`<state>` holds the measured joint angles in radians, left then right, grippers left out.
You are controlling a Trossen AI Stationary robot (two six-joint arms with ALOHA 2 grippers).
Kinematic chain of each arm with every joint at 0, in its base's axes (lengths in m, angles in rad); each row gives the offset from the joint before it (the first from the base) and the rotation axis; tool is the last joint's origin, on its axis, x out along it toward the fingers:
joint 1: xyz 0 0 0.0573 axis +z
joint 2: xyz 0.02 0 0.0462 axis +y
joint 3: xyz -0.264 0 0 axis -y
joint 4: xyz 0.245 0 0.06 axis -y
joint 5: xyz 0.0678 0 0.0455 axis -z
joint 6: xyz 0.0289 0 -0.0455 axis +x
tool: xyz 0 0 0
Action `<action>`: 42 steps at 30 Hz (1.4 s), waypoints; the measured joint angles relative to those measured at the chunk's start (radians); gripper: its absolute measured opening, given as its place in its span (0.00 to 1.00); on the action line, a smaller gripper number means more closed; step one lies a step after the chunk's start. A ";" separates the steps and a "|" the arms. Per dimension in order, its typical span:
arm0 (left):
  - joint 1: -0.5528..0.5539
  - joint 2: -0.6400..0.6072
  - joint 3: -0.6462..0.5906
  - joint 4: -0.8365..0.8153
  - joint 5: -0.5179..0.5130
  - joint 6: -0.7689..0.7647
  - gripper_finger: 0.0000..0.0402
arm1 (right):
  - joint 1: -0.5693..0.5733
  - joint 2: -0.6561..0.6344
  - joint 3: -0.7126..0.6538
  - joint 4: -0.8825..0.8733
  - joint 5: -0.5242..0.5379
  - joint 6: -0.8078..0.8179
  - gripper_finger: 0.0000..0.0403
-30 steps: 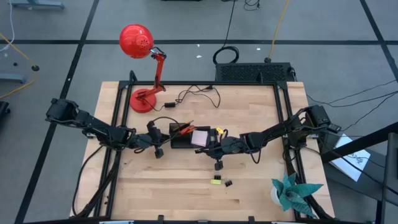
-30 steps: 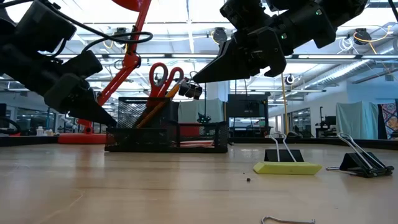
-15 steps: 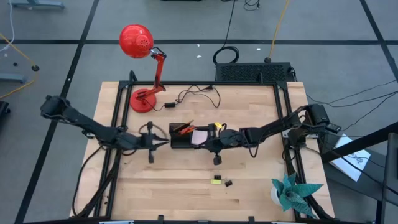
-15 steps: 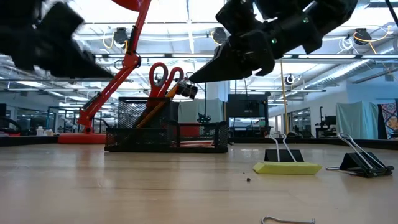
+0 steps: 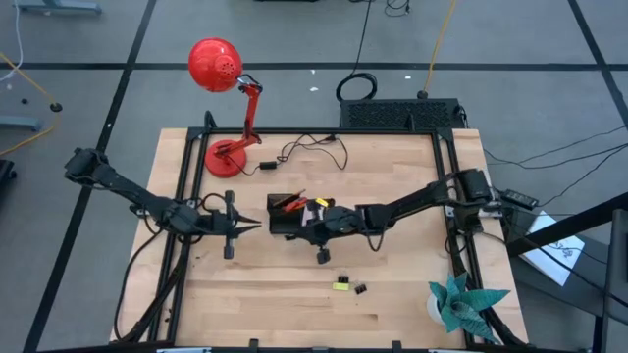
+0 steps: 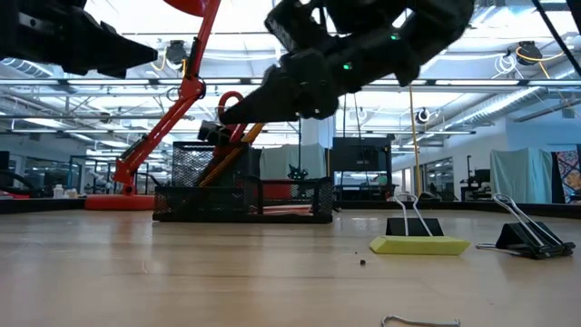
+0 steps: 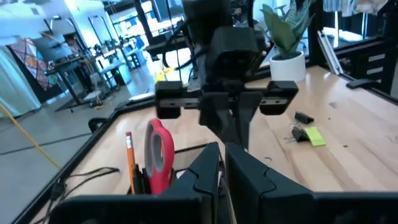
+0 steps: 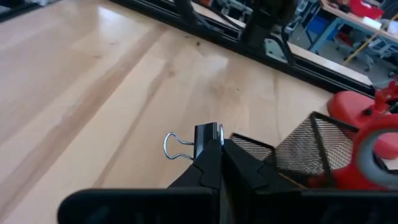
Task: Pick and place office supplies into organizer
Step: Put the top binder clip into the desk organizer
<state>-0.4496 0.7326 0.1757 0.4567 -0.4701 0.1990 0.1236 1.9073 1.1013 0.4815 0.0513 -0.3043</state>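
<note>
1. Black binder clip [image 8: 207,138] sits pinched in my right gripper [image 8: 217,155], carried above the organizer [image 5: 287,218] mid-table, ready to drop in.
2. My left gripper [image 5: 253,226], fingers nearly together and empty, waits beside the organizer's left end.
3. Two more clips [image 6: 531,238] lie toward the table's front edge.

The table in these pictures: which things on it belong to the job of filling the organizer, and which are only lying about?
Belong to the job:
- organizer
- scissors and pencil, already inside it
- binder clip in the right gripper
- yellow-green piece and loose binder clip on the table

Only lying about:
- red desk lamp
- teal paper plant
</note>
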 joint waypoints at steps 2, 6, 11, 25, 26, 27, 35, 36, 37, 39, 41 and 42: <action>0.000 0.000 0.000 -0.017 0.000 -0.011 0.09 | -0.010 0.015 0.030 -0.020 -0.001 0.001 0.00; 0.000 0.000 0.000 -0.027 0.000 -0.014 0.09 | -0.027 0.062 0.081 -0.083 0.004 0.005 0.00; 0.000 0.000 0.000 -0.041 0.000 -0.018 0.09 | -0.043 0.112 0.123 -0.084 0.039 0.038 0.00; 0.000 0.000 0.000 -0.062 0.000 -0.027 0.09 | -0.022 0.117 0.121 -0.152 0.238 -0.042 0.00; 0.000 0.000 0.000 -0.066 0.000 -0.029 0.09 | -0.018 0.117 0.121 -0.160 0.246 -0.048 0.00; 0.000 0.000 0.000 -0.067 0.000 -0.033 0.09 | -0.015 0.117 0.121 -0.166 0.254 -0.051 0.00; 0.000 0.000 0.000 -0.065 -0.001 -0.045 0.09 | -0.008 0.117 0.121 -0.180 0.276 -0.057 0.00; 0.000 0.000 0.000 -0.065 -0.001 -0.047 0.09 | -0.008 0.118 0.121 -0.181 0.285 -0.060 0.00; 0.000 0.000 0.000 -0.065 -0.001 -0.047 0.09 | -0.007 0.118 0.120 -0.183 0.287 -0.062 0.00; 0.000 0.000 0.000 -0.065 -0.001 -0.047 0.09 | -0.007 0.118 0.120 -0.183 0.285 -0.062 0.02; 0.000 0.000 0.000 -0.064 -0.001 -0.047 0.09 | -0.006 0.118 0.120 -0.182 0.285 -0.063 0.04; 0.000 0.000 0.000 -0.065 -0.001 -0.047 0.09 | -0.006 0.118 0.120 -0.182 0.285 -0.062 0.05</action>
<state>-0.4496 0.7326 0.1753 0.3920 -0.4709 0.1516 0.1181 2.0251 1.2217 0.2996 0.3367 -0.3662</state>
